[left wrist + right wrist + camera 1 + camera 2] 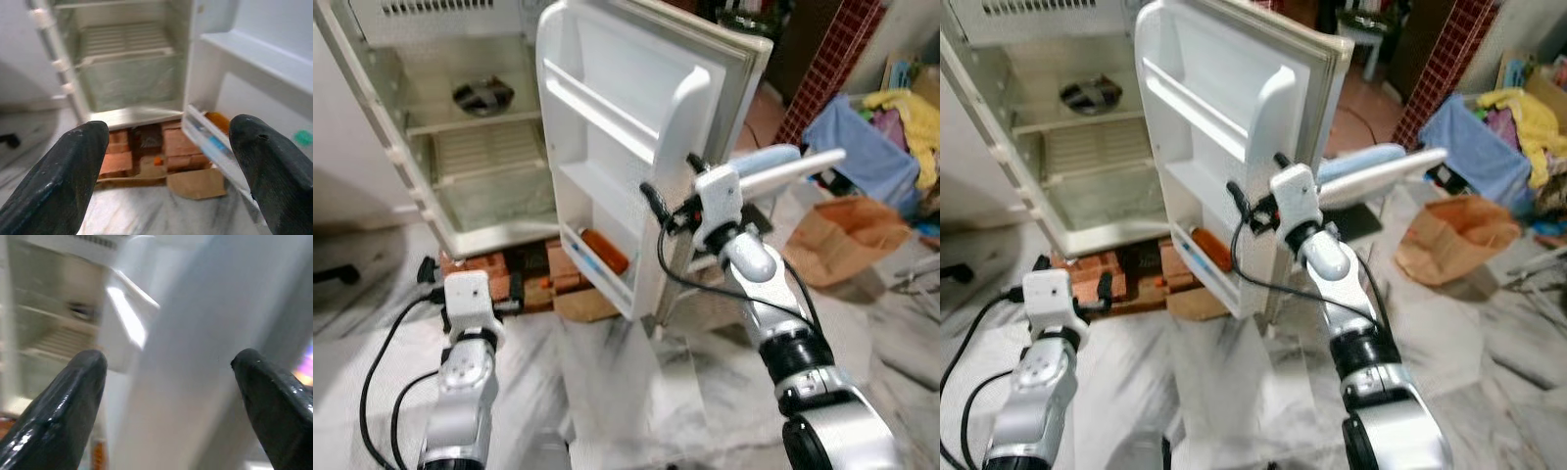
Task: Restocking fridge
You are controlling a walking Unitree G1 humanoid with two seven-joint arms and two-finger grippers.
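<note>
The fridge (460, 127) stands open and nearly bare, with its door (636, 147) swung wide. The right pincer (166, 396) is spread, holding nothing, close to the door's edge. It could bump the door and shake the orange bottle (607, 252) low in the door shelf. The left pincer (161, 161) is spread too, hanging low

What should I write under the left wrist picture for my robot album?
The robot's open left hand faces the open fridge standing on bricks, its door shelf holding an orange item.
</note>
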